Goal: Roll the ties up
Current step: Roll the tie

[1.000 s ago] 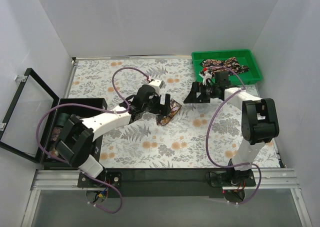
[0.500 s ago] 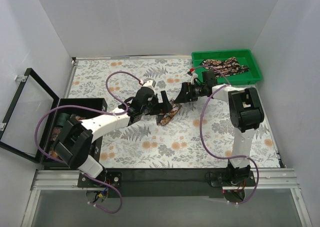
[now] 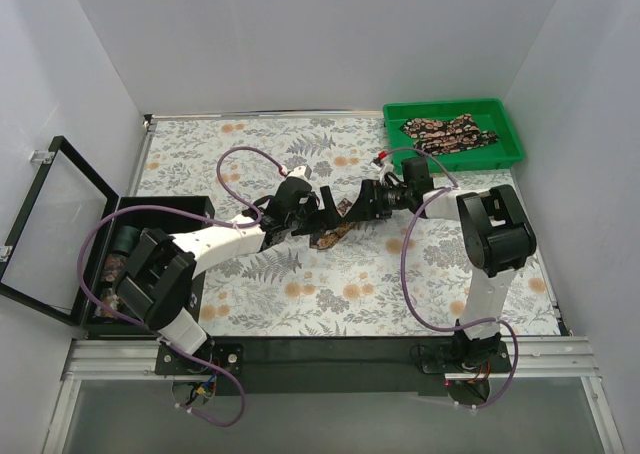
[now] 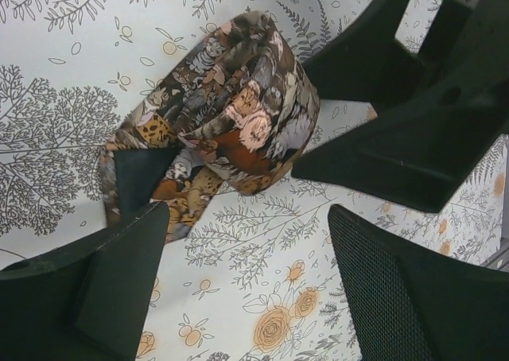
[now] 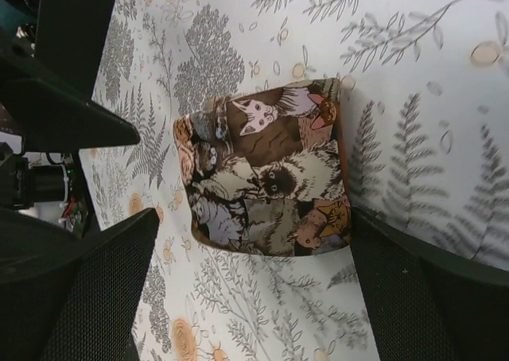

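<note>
Top external view: loose tie roll sits between two unclamped grippers

One tie [image 3: 335, 226] lies loosely rolled mid-tablecloth [image 3: 250, 294], its tail end sticking out. The left gripper [image 4: 250, 218] stands just short of it, jaws apart, holding nothing. The right gripper [image 5: 254, 218] straddles the roll, jaws wide, not clamped. Risk: both grippers crowd one small bundle, so a finger clash or lopsided pinch could uncoil it. Further ties [image 3: 450, 131] lie in the green tray [image 3: 455, 105].

White arm links [image 3: 215, 239] with black joints [image 3: 495, 232] — purple cables [image 3: 402, 259] looping along both arms.
</note>
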Robot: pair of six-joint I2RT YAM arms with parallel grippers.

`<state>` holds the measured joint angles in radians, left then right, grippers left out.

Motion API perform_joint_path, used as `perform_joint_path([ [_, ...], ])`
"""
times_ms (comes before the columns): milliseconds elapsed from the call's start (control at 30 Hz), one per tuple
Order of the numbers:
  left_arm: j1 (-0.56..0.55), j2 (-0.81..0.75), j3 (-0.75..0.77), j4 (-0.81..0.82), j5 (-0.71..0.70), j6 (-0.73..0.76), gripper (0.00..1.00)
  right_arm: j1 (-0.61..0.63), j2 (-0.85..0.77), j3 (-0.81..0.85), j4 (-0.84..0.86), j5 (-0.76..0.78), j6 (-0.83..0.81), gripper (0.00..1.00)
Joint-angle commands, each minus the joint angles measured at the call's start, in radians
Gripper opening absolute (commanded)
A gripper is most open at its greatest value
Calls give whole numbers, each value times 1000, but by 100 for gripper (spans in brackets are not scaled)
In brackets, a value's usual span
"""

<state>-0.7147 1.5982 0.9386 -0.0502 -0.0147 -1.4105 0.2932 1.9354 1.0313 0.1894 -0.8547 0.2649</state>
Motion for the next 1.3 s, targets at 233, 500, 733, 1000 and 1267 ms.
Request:
perform_joint_path([
  [233,4,-4,-14,-10,-21,-1,73,63,-199,-171,189,63,206,88],
  [500,27,20,17,-14,-30,27,70,29,-228,-195,185,121,198,88],
  [733,34,60,31,-11,-25,38,63,-5,-176,-154,183,103,177,88],
  [1000,43,108,69,-4,-21,71,47,-5,-76,-96,185,74,172,88],
  [1267,63,152,97,4,1,82,39,0,3,-60,188,19,160,87],
])
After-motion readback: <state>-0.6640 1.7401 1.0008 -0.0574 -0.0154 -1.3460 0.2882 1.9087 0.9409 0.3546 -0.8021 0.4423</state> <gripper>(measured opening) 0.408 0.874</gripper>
